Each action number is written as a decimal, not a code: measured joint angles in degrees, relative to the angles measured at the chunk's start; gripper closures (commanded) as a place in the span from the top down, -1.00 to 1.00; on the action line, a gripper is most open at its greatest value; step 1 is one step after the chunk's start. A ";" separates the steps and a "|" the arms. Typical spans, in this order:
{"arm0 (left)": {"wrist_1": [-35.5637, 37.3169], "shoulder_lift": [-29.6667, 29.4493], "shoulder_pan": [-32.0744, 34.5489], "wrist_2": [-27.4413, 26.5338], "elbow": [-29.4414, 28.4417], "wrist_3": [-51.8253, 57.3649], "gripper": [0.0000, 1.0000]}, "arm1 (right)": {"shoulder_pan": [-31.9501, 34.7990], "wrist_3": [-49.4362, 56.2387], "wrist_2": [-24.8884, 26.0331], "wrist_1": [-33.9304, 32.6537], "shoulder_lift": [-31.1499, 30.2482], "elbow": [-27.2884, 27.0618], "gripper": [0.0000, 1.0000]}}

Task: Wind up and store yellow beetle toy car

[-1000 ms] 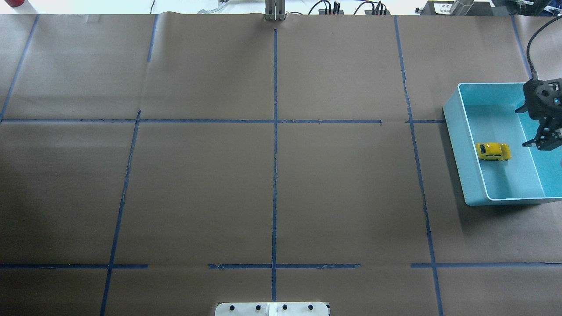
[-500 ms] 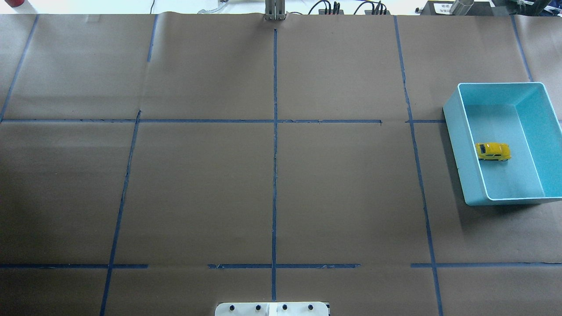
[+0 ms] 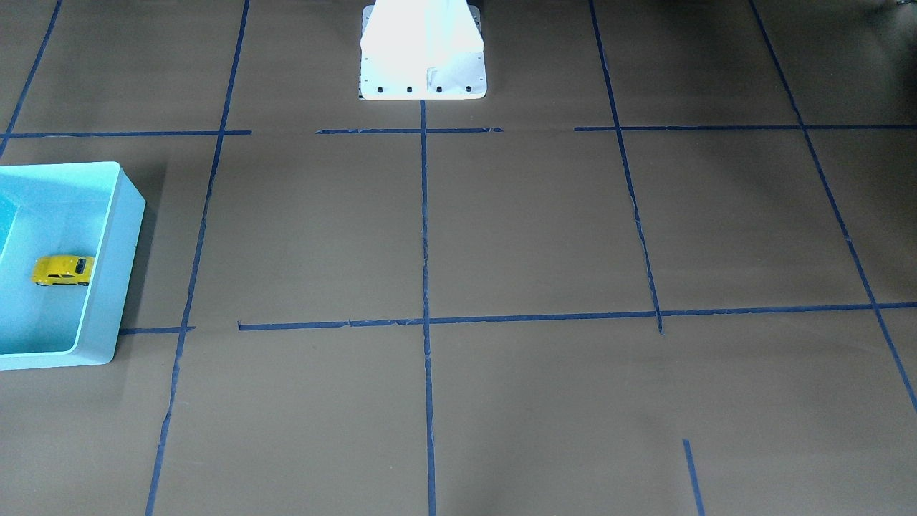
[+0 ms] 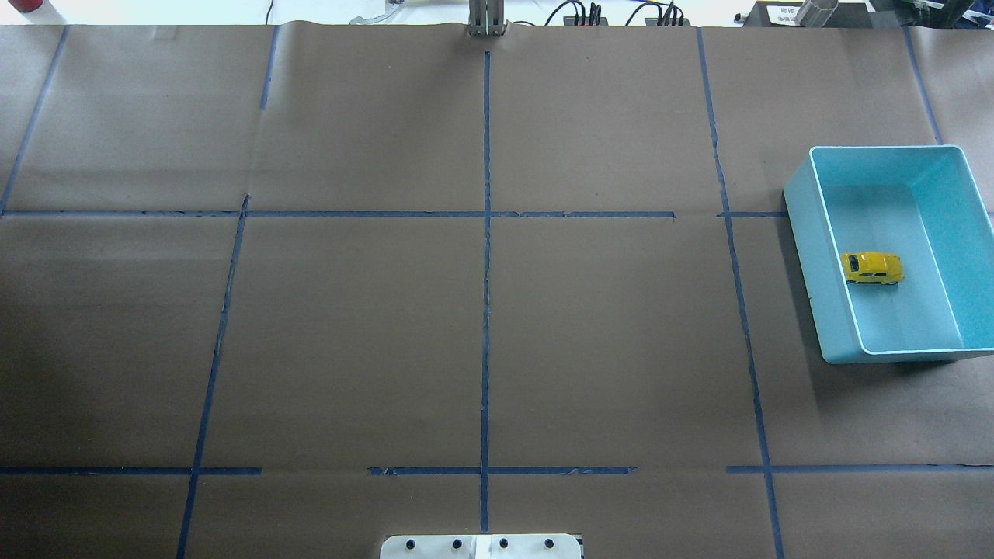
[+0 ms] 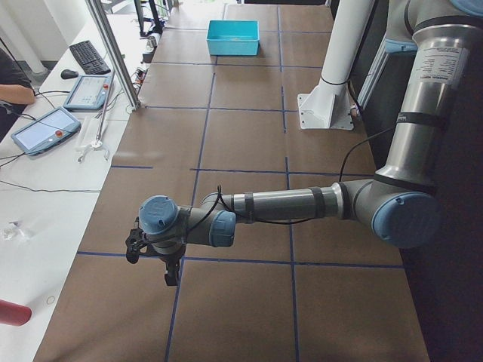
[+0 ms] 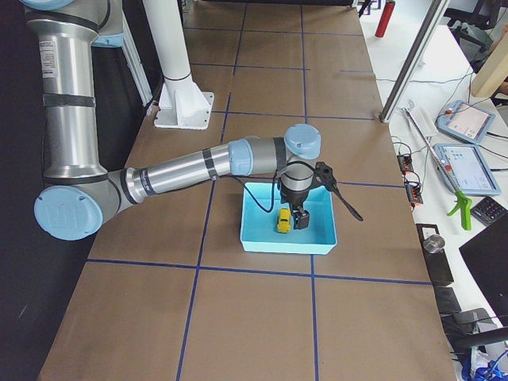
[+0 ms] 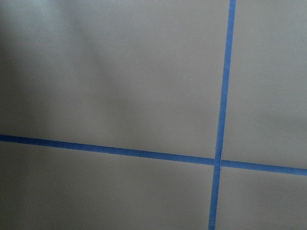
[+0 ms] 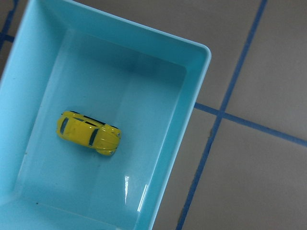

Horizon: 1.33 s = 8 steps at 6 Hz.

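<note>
One yellow beetle toy car (image 4: 873,268) parked on its wheels inside the light-blue bin (image 4: 811,256), at 3 o'clock on the surface (image 4: 606,334), close to the bin's 9 o'clock wall. Right fingers (image 6: 300,221) hanging over the bin beside the car, left fingers (image 5: 155,260) high over the surface. Can't tell how far open either pair is, but nothing's gripped

Nothing readable so far: dark lettering runs down the near arm's silver metal tube (image 5: 444,69), and a white printed sign (image 4: 779,11) sits beyond the table's far edge. Both are too small to read.
</note>
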<state>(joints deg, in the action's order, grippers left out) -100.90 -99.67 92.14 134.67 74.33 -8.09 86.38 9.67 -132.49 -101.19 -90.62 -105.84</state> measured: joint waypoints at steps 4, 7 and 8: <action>0.00 0.00 -0.01 0.06 0.02 0.07 1.00 | 4.14 -6.91 -0.41 0.27 -1.88 6.28 1.00; 0.00 0.00 -0.03 0.06 -0.12 0.09 1.00 | 4.39 -8.67 -0.98 0.29 -2.48 6.51 1.00; 0.00 0.00 -0.03 0.06 -0.18 0.09 1.00 | 4.67 -8.70 -1.42 1.20 -3.63 6.10 1.00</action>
<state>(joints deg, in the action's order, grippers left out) -100.90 -99.67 92.11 134.74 74.15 -8.00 91.05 0.97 -133.91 -99.99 -94.25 -99.74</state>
